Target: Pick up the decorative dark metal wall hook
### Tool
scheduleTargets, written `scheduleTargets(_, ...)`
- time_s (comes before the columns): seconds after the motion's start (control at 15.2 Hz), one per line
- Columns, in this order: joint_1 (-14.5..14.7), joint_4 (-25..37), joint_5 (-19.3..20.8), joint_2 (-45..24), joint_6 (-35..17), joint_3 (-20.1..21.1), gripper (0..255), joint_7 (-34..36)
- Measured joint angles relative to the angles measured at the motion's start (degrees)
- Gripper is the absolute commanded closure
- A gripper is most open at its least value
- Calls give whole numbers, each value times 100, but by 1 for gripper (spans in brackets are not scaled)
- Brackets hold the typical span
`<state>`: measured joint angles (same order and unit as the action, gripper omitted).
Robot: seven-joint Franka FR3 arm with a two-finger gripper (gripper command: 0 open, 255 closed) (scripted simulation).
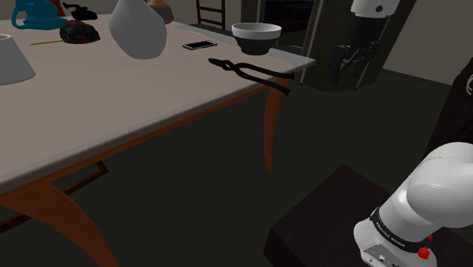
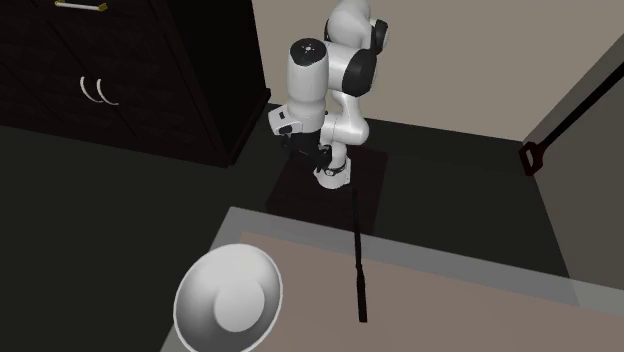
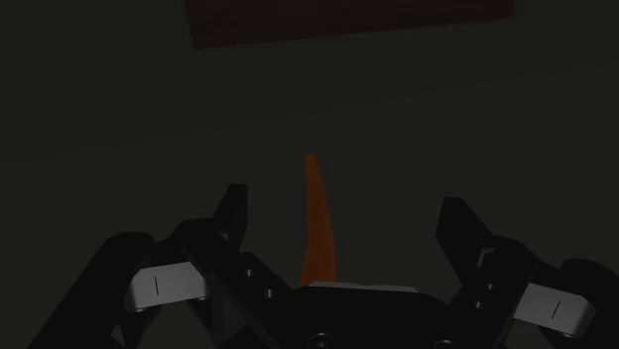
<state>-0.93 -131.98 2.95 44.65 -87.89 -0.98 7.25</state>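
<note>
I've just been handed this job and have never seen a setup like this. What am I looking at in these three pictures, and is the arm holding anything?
The machine is one white robot arm on a dark box stand. It ends in a black two-finger gripper.

The shoulder view looks from beside the stand over a table. The second exterior view looks across the table's corner back at the arm. The wrist view looks along the gripper at dark floor and what seems to be a brown table leg.

On the table are a bowl, a phone and a white rounded vessel. The long dark tongs lie at the table's corner, one end over the edge.

The fingers stand apart with nothing between them, so nothing is held.
</note>
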Motion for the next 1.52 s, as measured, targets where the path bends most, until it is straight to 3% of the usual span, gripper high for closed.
scheduleTargets(0.46,240,787,-250,-932,-117,177,0,-37)
scheduleTargets(0.99,587,2372,-587,-2460,-38,541,0,-6)
scheduleTargets(1.52,883,4429,-710,-4100,380,885,0,20)
